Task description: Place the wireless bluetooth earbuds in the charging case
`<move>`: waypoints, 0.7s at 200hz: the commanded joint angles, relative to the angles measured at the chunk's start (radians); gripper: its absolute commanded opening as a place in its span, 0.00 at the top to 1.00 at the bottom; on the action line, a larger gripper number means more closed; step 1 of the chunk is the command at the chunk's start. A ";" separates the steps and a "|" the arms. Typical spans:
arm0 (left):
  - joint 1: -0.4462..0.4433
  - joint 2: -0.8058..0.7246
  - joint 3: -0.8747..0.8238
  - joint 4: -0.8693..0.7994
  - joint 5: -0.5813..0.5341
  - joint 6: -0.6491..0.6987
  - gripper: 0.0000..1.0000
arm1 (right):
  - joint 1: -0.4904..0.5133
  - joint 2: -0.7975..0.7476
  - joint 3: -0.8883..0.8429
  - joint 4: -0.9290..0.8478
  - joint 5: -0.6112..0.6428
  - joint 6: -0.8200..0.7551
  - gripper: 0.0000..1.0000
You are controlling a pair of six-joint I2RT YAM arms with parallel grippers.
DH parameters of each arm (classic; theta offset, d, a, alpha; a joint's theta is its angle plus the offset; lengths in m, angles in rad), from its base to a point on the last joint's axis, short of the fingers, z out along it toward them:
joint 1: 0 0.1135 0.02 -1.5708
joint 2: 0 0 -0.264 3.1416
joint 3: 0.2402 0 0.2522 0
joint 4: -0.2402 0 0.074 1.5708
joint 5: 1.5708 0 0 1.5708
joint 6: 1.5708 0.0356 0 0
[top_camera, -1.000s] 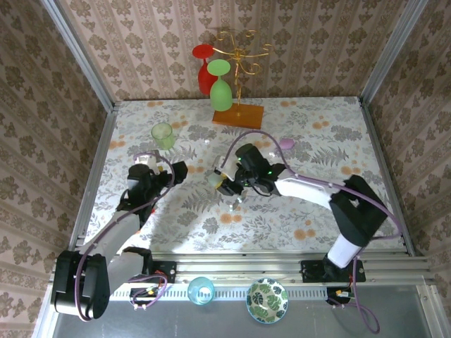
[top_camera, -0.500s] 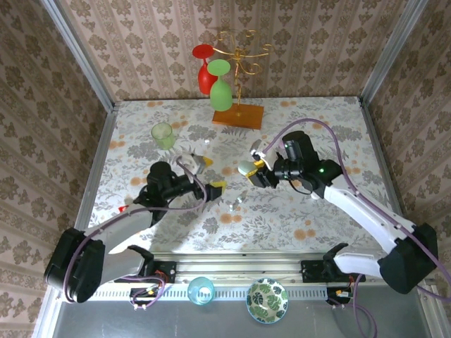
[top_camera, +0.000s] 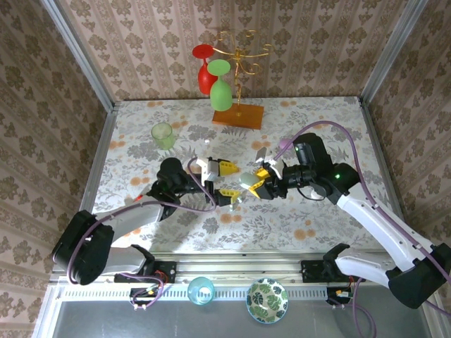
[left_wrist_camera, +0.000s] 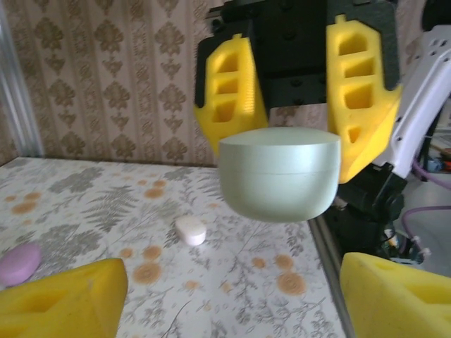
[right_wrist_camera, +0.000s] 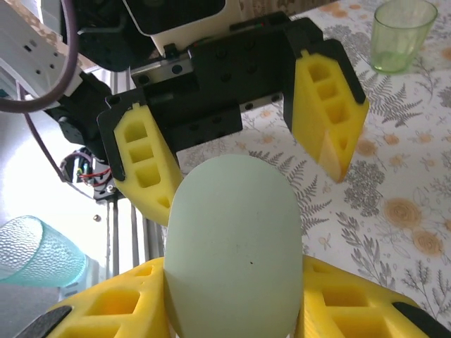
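The charging case [right_wrist_camera: 236, 246] is a pale green egg-shaped shell, closed, held in the air over the table's middle. My right gripper [right_wrist_camera: 234, 299] is shut on its sides, and it shows small in the top view as the case [top_camera: 248, 185]. My left gripper [top_camera: 223, 180] faces it from the left, open, its yellow fingers [right_wrist_camera: 146, 176] flanking the case's far end without touching. In the left wrist view the case [left_wrist_camera: 279, 172] is straight ahead of my left gripper [left_wrist_camera: 232, 299]. A small white rounded piece [left_wrist_camera: 190, 230] lies on the table beyond; I cannot tell if it is an earbud.
A pink oval case [top_camera: 287, 144] lies behind the right gripper. A green cup [top_camera: 163, 134] stands at the back left, and a gold rack [top_camera: 237, 113] with a red and a green glass at the back. A teal cup [top_camera: 201, 289] and a patterned bowl [top_camera: 267, 300] sit below the front rail.
My right arm swung from left of centre to the right with the green case, then turned it toward the left gripper. My left gripper moved right to meet it, its jaws narrowing somewhat.
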 commanded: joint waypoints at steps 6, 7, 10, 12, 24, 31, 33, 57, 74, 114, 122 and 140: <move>-0.022 0.007 0.034 0.104 0.067 -0.079 0.25 | 0.012 0.001 0.045 -0.019 -0.064 -0.001 0.80; -0.023 0.006 0.034 0.104 0.069 -0.080 0.25 | 0.012 0.002 0.046 -0.020 -0.064 -0.002 0.80; -0.023 0.007 0.035 0.102 0.073 -0.083 0.26 | 0.013 0.005 0.050 -0.022 -0.064 -0.003 0.80; -0.024 0.008 0.036 0.101 0.075 -0.084 0.26 | 0.013 0.007 0.052 -0.025 -0.064 -0.004 0.80; -0.028 0.009 0.039 0.095 0.084 -0.092 0.29 | 0.016 0.017 0.065 -0.038 -0.060 -0.012 0.81; -0.031 0.009 0.039 0.095 0.086 -0.096 0.30 | 0.018 0.020 0.070 -0.045 -0.059 -0.015 0.82; -0.030 0.009 0.039 0.095 0.086 -0.097 0.30 | 0.019 0.022 0.071 -0.044 -0.059 -0.016 0.82; -0.033 0.008 0.043 0.083 0.085 -0.105 0.35 | 0.028 0.024 0.073 -0.040 -0.053 -0.026 0.82; -0.036 0.006 0.049 0.067 0.084 -0.113 0.37 | 0.036 0.026 0.076 -0.040 -0.051 -0.032 0.83; -0.042 0.000 0.059 0.046 0.097 -0.114 0.40 | 0.047 0.047 0.101 -0.066 -0.040 -0.050 0.84; -0.042 -0.001 0.059 0.044 0.099 -0.114 0.41 | 0.047 0.051 0.105 -0.069 -0.035 -0.053 0.84; -0.042 -0.003 0.062 0.041 0.104 -0.116 0.42 | 0.049 0.060 0.112 -0.076 -0.033 -0.062 0.84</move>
